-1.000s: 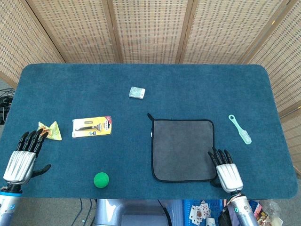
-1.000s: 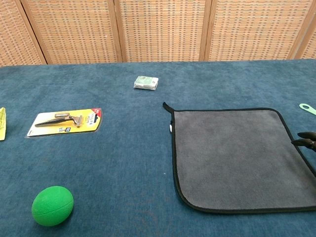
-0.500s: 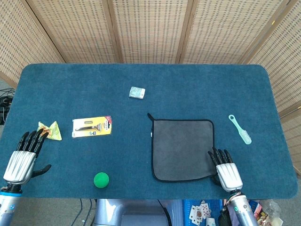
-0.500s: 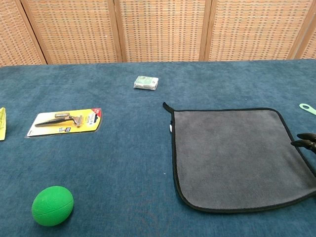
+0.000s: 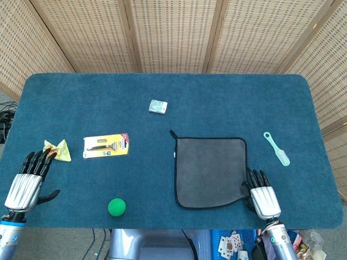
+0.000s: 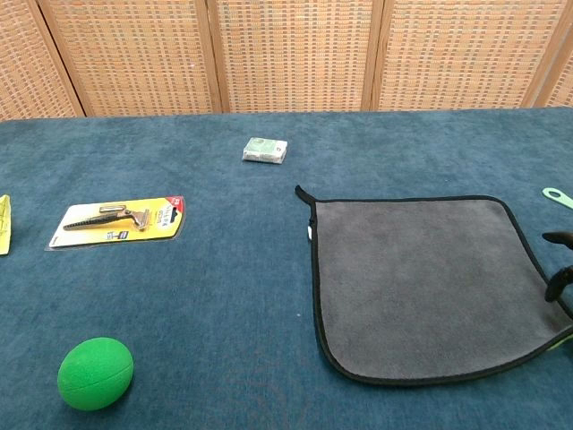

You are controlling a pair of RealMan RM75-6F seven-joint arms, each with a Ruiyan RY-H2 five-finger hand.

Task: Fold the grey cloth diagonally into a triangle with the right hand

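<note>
Around the work you have 1 green ball [image 5: 116, 207] at lower left of centre, 1 yellow razor pack [image 5: 106, 145] at mid left, 1 yellow-green wrapper [image 5: 58, 150] further left, 1 small pale packet [image 5: 158, 106] above centre, and 1 mint brush [image 5: 277, 148] at mid right. All 5 lie well apart from the grey cloth [image 5: 210, 170] on the blue table [image 5: 162, 86]; nothing sits on the cloth's open surface.

The grey cloth, 1 piece, lies flat just right of centre, black-edged, with a small loop at its upper left corner. In the chest view its lower right corner [image 6: 562, 333] looks slightly raised at the frame edge.

Your right hand [image 5: 262, 194] sits at the cloth's lower right corner, palm down, index finger bent onto the cloth edge, the other fingers extended. It pinches that corner: the thumb is tucked under the cloth edge in the head view, and the corner is lifted in the chest view.

Your left hand [image 5: 28, 181] is held up at lower left, released, fingers apart, fingertips near the wrapper, holding nothing.
</note>
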